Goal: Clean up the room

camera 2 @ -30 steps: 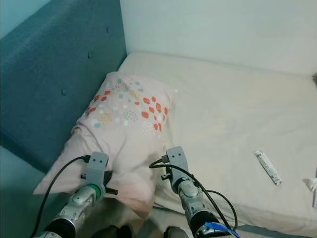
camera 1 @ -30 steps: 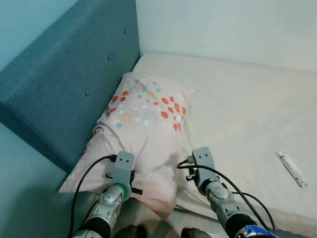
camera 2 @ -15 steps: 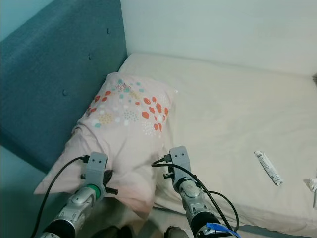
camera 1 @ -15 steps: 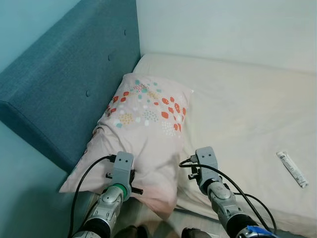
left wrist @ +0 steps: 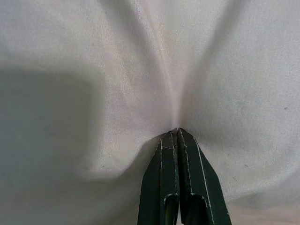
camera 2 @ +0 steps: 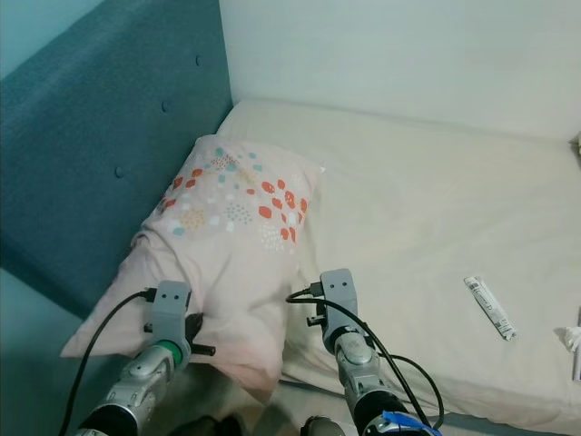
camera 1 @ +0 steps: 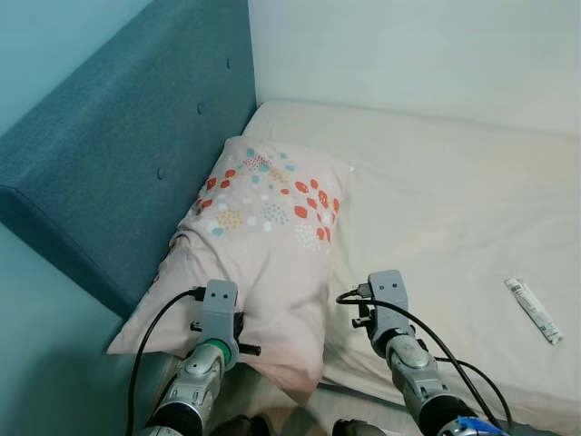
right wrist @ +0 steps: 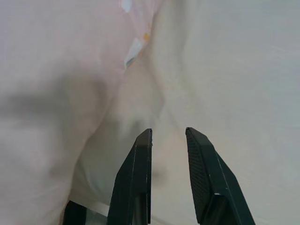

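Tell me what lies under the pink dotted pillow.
The pink pillow with red and teal dots rests on the cream bedsheet, leaning against the blue padded headboard. The left gripper pinches its fabric; anything beneath it is covered.

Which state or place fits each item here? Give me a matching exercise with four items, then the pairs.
Items:
1. left gripper
2. right gripper
3. pillow
4. tube

Descriptions:
A. lying alone on the sheet at the robot's right
B. shut, pinching pink fabric
C. open, beside the pillow's edge
D. against the blue headboard

Pairs: 1-B, 2-C, 3-D, 4-A
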### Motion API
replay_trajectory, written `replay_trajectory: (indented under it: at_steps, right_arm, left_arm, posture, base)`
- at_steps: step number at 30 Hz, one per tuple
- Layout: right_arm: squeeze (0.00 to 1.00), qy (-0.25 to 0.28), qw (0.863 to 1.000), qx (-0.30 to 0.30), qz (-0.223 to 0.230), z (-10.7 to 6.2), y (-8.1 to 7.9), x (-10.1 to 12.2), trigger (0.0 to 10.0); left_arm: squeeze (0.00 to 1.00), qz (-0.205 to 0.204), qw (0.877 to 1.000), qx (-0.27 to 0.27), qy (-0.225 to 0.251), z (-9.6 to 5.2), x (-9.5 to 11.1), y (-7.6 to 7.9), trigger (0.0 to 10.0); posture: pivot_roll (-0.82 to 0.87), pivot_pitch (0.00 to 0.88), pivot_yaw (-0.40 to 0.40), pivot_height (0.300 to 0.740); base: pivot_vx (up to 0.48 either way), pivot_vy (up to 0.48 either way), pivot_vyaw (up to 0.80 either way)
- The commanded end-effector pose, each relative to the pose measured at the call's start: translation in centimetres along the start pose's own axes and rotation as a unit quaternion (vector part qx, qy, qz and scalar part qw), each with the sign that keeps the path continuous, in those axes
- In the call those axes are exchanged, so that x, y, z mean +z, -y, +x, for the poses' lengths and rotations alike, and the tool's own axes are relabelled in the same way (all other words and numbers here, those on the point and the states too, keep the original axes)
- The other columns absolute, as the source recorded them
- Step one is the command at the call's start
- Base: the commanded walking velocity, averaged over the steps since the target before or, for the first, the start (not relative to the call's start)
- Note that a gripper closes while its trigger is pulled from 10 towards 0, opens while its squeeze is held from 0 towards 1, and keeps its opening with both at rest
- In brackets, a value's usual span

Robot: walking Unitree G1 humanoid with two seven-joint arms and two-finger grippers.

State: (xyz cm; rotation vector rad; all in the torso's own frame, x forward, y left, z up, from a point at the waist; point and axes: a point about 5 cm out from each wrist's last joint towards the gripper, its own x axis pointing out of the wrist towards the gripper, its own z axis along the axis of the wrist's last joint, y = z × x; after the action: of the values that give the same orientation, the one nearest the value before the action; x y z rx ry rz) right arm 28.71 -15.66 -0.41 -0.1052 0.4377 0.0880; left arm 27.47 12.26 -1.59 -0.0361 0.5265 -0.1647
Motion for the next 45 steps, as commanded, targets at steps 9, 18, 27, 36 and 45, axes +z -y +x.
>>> replay_trajectory:
  at_steps: [9,18,27,36,45]
  right_arm:
    - [0.0,-0.007,1.0,-0.001,0.003,0.0,-0.1,-0.2,10.0]
    - [0.0,0.007,1.0,0.005,0.005,0.2,-0.1,0.4,10.0]
    - [0.0,0.01,1.0,0.012,-0.001,0.3,-0.2,0.7,10.0]
    - [0.0,0.008,1.0,0.012,0.002,0.3,-0.2,0.7,10.0]
    - [0.0,0.007,1.0,0.015,0.003,0.3,-0.2,0.7,10.0]
  left_arm:
    - [0.0,0.002,1.0,0.01,-0.022,-0.3,-1.0,-0.3,10.0]
    - [0.0,-0.002,1.0,0.009,-0.021,-0.1,-0.7,-0.3,10.0]
    - [0.0,-0.012,1.0,0.023,-0.015,-0.1,-0.6,-0.6,10.0]
    - [0.0,-0.008,1.0,0.021,-0.016,-0.1,-0.5,-0.6,10.0]
    - [0.0,-0.007,1.0,0.021,-0.015,-0.1,-0.4,-0.6,10.0]
  posture:
    - [0.06,0.052,0.074,0.74]
    - [0.07,0.069,0.076,0.74]
    - [0.07,0.077,0.069,0.74]
    - [0.07,0.085,0.071,0.74]
    - [0.07,0.087,0.072,0.74]
  base:
    - [0.0,0.0,0.0]
    - [0.0,0.0,0.0]
    - [0.0,0.0,0.0]
    - [0.0,0.0,0.0]
    - [0.0,0.0,0.0]
